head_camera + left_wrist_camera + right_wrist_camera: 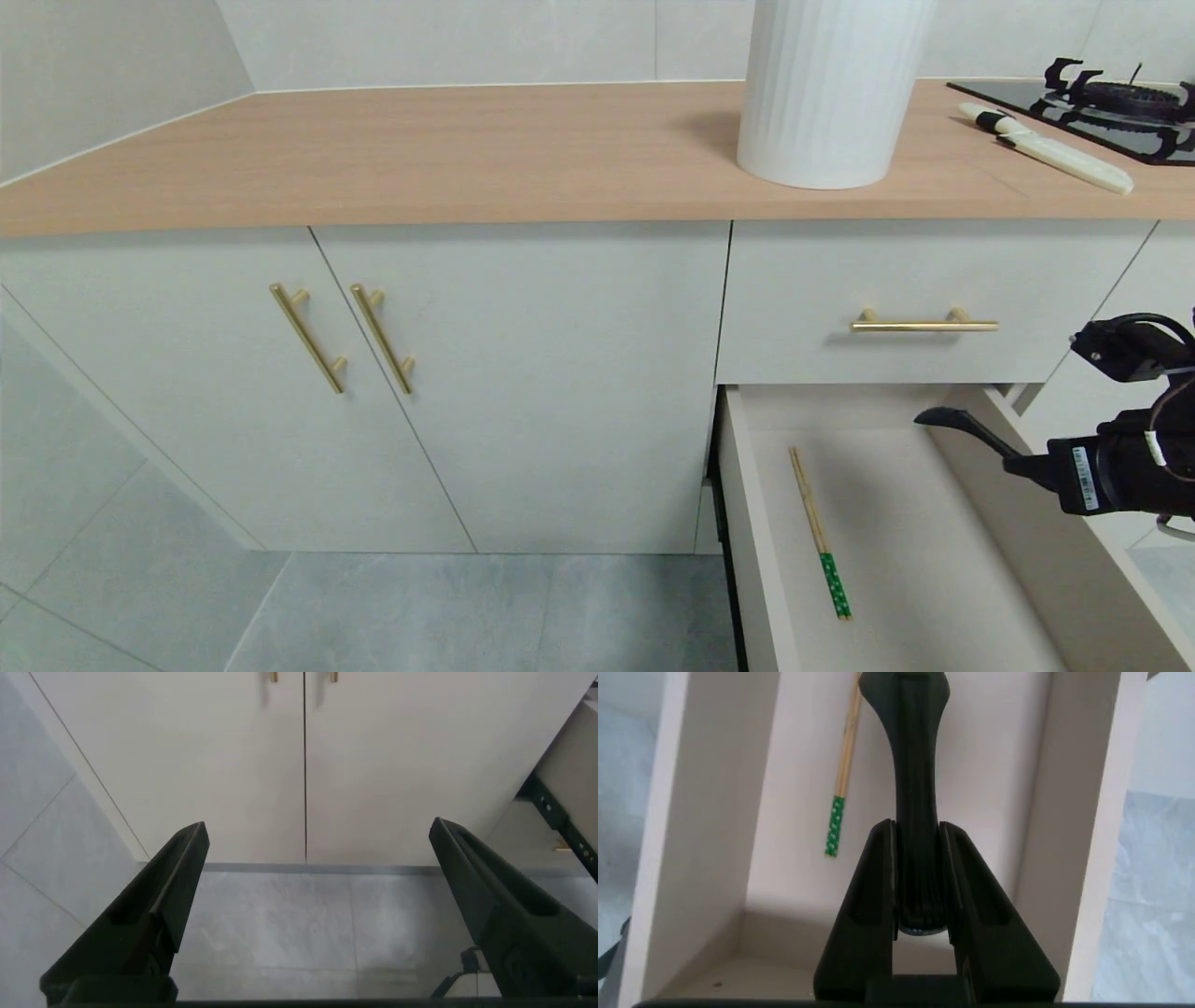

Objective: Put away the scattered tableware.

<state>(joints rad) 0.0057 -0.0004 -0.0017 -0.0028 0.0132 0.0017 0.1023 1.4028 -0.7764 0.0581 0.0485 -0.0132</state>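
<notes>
- Open drawer point(747, 504): the lower of two in the cabinet front, pulled out, pale inside.
- Chopsticks point(820, 534): a wooden pair with green patterned ends, lying flat on the drawer floor. They sit side by side, close to the drawer's wall on the robot's left, green ends toward the drawer's front.
- Right tool point(1027, 464): held over the drawer, above its wall on the robot's right. It is clamped narrow on a black utensil point(962, 427).
- Black utensil: long, dark and slim, with its free end pointing in over the drawer. It hangs clear of the drawer floor, apart from the chopsticks. I cannot tell what kind of utensil it is.
- Left tool point(318, 831): spread wide and holding nothing, low over the grey floor tiles point(280, 924). It faces the double cabinet doors point(392, 765) on the robot's left of the drawer.
- Closed drawer point(794, 308): directly above the open drawer, with a gold bar handle point(924, 325).
- Tabletop point(467, 149): wood-toned, running above both drawers.
- White ribbed container point(826, 93): upright on the tabletop, above the drawer.
- Knife point(1046, 147): cream-coloured, lying flat to the right of the container.
- Black gas hob point(1111, 103): just beside the knife.
</notes>
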